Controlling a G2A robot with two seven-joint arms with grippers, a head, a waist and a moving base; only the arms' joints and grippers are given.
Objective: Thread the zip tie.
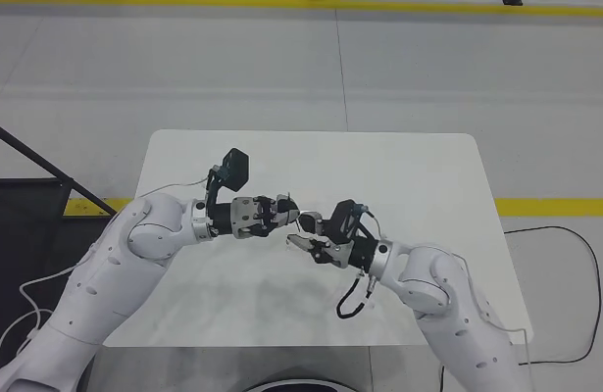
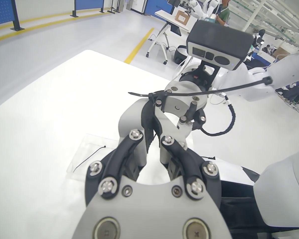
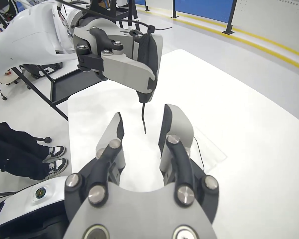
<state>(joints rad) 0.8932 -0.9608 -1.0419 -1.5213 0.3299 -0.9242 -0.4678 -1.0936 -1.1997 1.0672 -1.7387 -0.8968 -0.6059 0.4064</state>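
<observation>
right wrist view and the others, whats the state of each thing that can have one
left tool: shut on the black plastic zip tie
right tool: open, gripping nothing
black plastic zip tie: clamped, tail hanging free inside the right tool's gap, a strap run through the head atop the left tool
thin black spare tie: lying flat, unlooped, on the clear plastic sheet

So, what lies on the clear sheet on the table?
One black zip tie lies on the clear sheet. In the left wrist view the left gripper covers part of the sheet, so more ties there cannot be ruled out.
</observation>
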